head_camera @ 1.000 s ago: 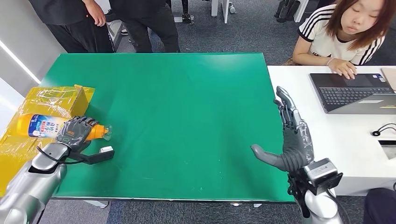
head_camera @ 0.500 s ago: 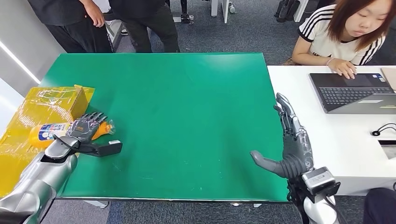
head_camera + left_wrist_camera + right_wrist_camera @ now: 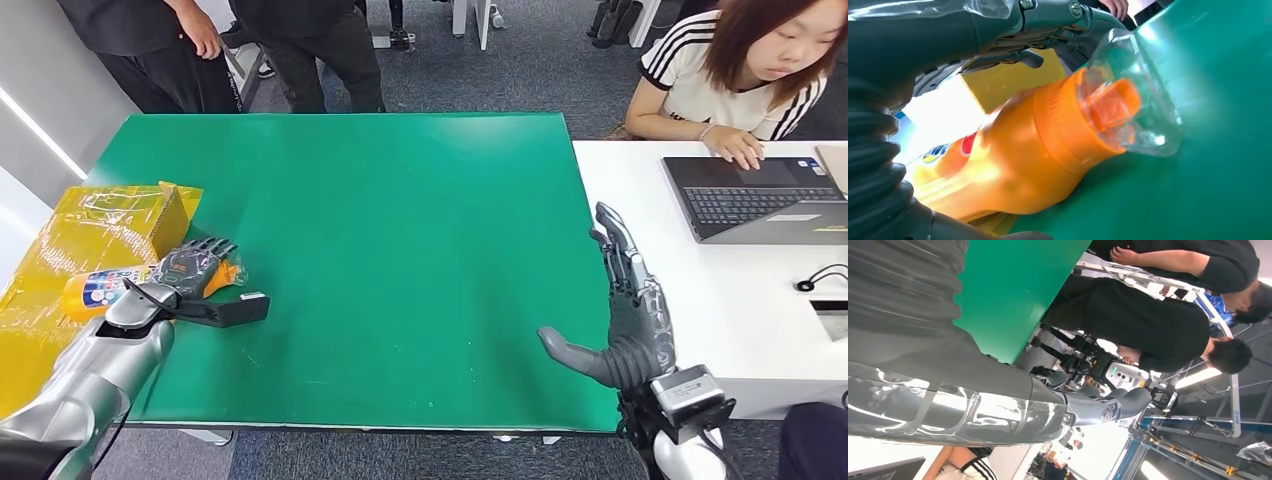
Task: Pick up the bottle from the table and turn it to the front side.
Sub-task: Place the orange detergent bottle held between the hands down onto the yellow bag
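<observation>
An orange bottle with a blue-and-white label and a clear cap lies on its side at the left edge of the green table, its base over the yellow wrapped box. My left hand lies over the bottle's neck with fingers spread and thumb down beside the bottle. In the left wrist view the bottle lies under the arched fingers, cap end on the green surface. My right hand hovers open at the table's right edge, fingers straight, holding nothing.
A white desk with a laptop adjoins the green table on the right, and a seated person works there. Two people stand beyond the far edge. The right wrist view shows the table edge and the standing people.
My left hand's fingers went from curled around the bottle's neck to spread over it, the hand sliding right. The bottle shifted slightly right. My right hand sank a little.
</observation>
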